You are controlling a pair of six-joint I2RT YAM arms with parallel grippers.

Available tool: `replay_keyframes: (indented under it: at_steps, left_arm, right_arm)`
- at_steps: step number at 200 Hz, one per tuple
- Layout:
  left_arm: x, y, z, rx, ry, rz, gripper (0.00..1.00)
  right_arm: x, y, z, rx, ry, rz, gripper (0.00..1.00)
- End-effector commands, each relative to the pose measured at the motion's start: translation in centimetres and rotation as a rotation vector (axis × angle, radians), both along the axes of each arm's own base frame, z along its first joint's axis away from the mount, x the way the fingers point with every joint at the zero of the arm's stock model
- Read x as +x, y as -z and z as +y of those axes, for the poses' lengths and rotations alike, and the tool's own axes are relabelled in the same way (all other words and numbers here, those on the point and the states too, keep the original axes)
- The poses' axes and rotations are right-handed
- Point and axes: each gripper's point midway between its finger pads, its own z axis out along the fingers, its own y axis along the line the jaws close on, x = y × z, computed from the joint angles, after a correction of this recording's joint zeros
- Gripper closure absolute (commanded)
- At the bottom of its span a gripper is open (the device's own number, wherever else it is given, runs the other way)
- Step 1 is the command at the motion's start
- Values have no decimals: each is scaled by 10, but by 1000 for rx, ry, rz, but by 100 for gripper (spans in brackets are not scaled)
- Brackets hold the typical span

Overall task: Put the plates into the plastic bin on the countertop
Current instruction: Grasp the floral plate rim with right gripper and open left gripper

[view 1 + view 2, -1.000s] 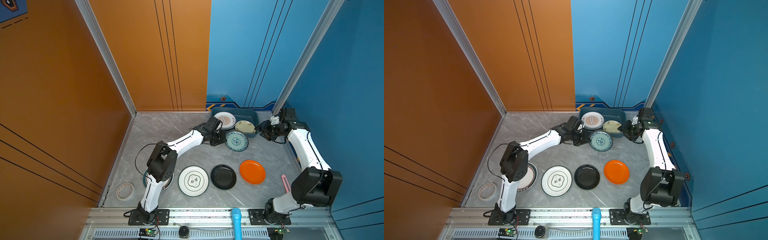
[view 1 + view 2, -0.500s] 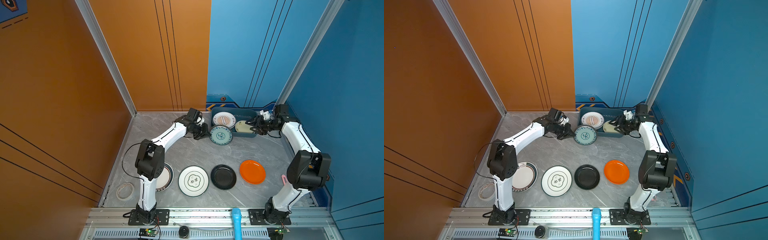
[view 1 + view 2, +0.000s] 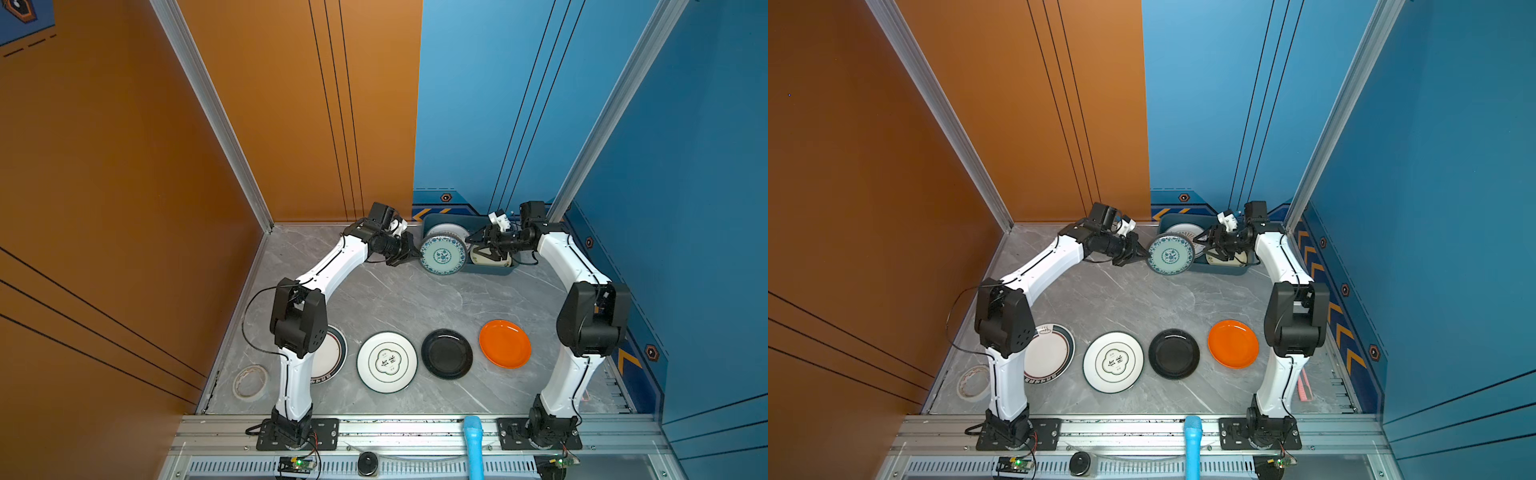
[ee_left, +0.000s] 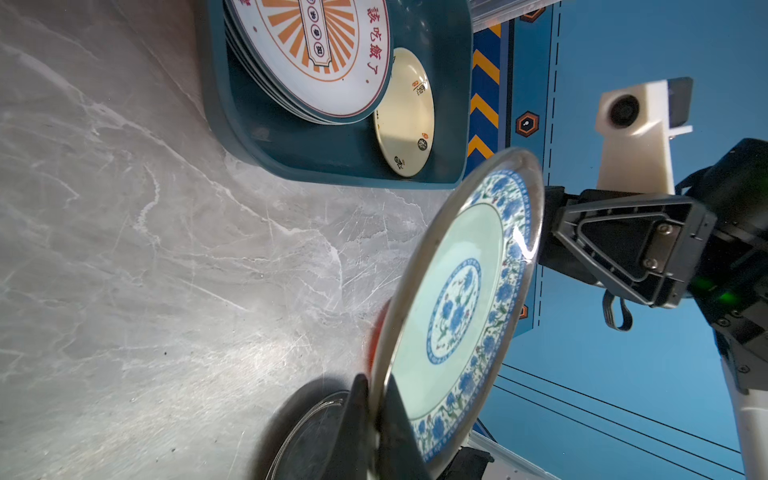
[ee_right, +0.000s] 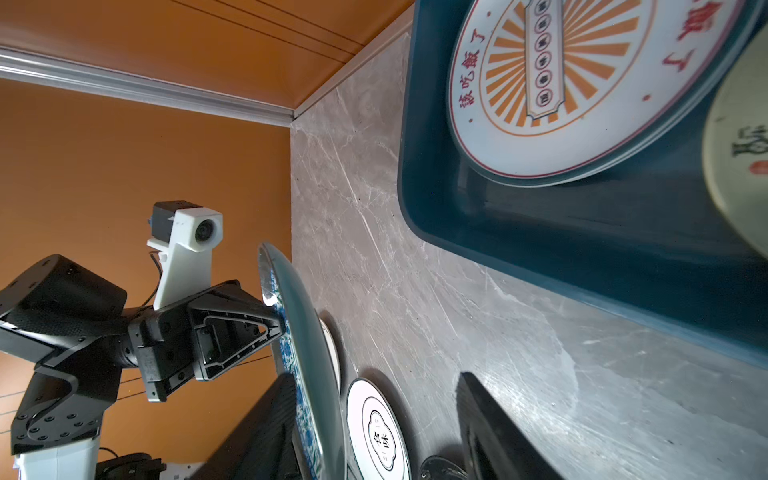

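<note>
Dark-rimmed plate (image 3: 334, 353) half hidden behind left arm (image 3: 297, 328), cream plate (image 3: 484, 261) mostly behind right gripper (image 3: 471, 245)

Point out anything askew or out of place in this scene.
The round teal-patterned plate is held up nearly on edge near the dark teal plastic bin, pinched at its rim by the shut left claw. Nothing looks spilled or broken.
</note>
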Motion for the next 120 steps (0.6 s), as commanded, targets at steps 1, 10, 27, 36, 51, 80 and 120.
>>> replay_keyframes:
  at_steps: [1, 10, 27, 36, 51, 80, 120]
  left_arm:
    - [2, 0, -5, -18, 21, 19, 100]
    - [4, 0, -5, -17, 24, 18, 100]
    - [6, 1, -6, -12, 34, 20, 100]
    - [7, 1, -6, -10, 38, 23, 100]
    - [11, 2, -4, -12, 39, 28, 100]
    - [18, 3, 0, -15, 28, 31, 100]
    - [27, 5, 6, -8, 14, 36, 100]
  right_arm:
    - [3, -7, 17, 24, -59, -34, 39]
    - [3, -4, 22, 26, -70, -30, 40]
    - [3, 0, 31, 29, -88, -20, 44]
    - [2, 2, 35, 34, -100, -17, 47]
    - [-1, 5, 42, 41, -121, -9, 53]
    - [-4, 10, 51, 54, -152, 4, 62]
    - [-2, 12, 62, 55, -177, 36, 67]
